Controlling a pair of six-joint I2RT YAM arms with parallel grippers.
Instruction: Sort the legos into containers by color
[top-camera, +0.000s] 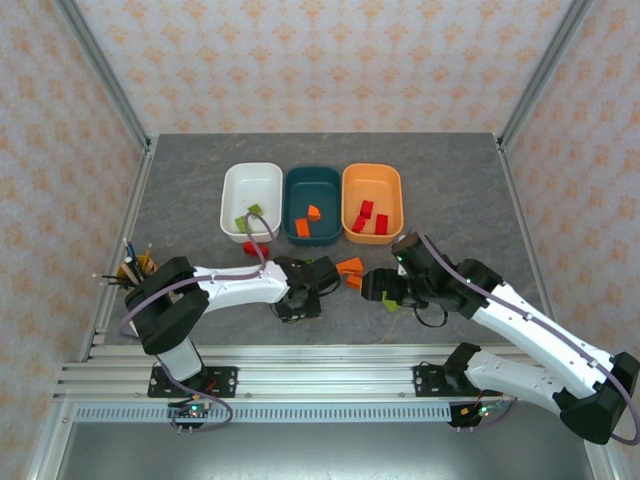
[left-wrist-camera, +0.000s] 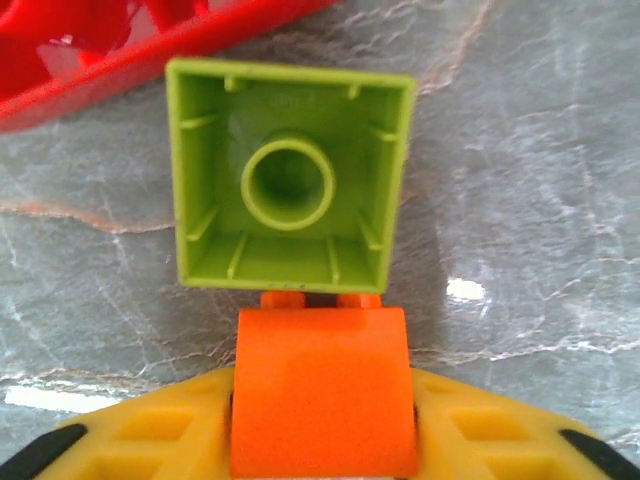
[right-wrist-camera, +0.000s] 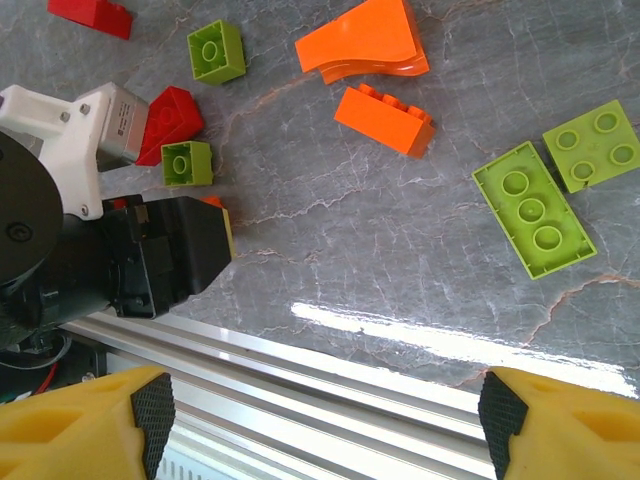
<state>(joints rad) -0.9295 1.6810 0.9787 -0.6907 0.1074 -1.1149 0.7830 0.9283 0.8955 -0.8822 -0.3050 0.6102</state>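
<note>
Left gripper (top-camera: 325, 275), top cam: you see it low over the worktop (top-camera: 450, 190), near side of the teal tub (top-camera: 312, 188), right gripper (top-camera: 368, 285) just beside it. White tub (top-camera: 252, 185) holds lime pcs (top-camera: 250, 215), teal holds orange pcs (top-camera: 308, 222), orange tub (top-camera: 372, 183) holds red pcs (top-camera: 368, 215).

Left wrist cam: yellow fingers (left-wrist-camera: 150, 440) clamp an orange brick (left-wrist-camera: 322, 390), studs right against an upturned lime brick (left-wrist-camera: 290, 200).

Right wrist cam: your right gripper's fingers (right-wrist-camera: 80, 420) are spread wide w/ nothing btwn; loose legos (right-wrist-camera: 385, 120), lime, orange & red, lie scattered on the worktop.
</note>
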